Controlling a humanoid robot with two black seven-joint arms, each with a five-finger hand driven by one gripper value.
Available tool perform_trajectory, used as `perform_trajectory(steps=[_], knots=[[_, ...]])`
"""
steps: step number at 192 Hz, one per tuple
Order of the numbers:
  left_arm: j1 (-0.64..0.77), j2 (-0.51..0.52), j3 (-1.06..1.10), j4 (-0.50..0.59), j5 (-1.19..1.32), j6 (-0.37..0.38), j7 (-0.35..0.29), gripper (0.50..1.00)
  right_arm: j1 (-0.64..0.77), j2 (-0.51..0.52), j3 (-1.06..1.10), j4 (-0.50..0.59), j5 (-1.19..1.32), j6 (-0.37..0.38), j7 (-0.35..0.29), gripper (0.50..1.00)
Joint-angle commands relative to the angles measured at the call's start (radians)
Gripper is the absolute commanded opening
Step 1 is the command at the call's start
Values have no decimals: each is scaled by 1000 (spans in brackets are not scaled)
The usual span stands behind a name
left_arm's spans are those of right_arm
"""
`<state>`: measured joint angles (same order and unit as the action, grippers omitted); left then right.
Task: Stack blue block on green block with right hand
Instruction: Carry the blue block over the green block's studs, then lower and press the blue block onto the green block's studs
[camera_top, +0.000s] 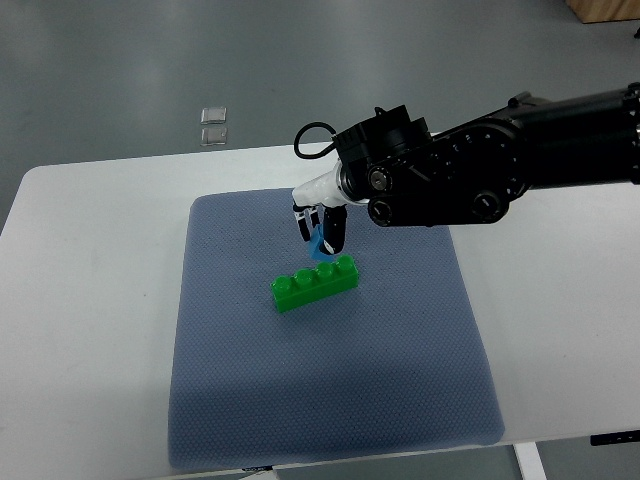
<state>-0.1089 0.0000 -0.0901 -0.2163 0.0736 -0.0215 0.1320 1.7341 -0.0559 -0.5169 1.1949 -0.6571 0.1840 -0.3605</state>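
Your right hand (322, 228) pinches the small blue plastic block (317, 243) between curled fingers, holding it just above the far right end of the studded green plastic brick (315, 281), which lies on the grey-blue mat (330, 380), so it can seat on the studs.

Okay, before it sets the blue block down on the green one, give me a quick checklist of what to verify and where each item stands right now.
1. Blue block held in the right robot hand: ok, fingers closed around it.
2. Green block flat on the mat, studs up: ok.
3. Blue block near the green block's right end: ok.
4. Blue block level and lined up with the studs: cannot tell, fingers hide most of it.
5. Blue block already touching the studs: not yet.
6. Left robot hand out of the way: ok, not in view.
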Motion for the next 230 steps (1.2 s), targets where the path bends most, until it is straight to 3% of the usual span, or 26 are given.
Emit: perform_trajectory(steps=[1,230], knots=[[0,0,1,0,0,0,0,1000,-4,-1,0,2,1,0,0,637],[0,0,1,0,0,0,0,1000,-70,7,0,-8,-35,-1,6,643]])
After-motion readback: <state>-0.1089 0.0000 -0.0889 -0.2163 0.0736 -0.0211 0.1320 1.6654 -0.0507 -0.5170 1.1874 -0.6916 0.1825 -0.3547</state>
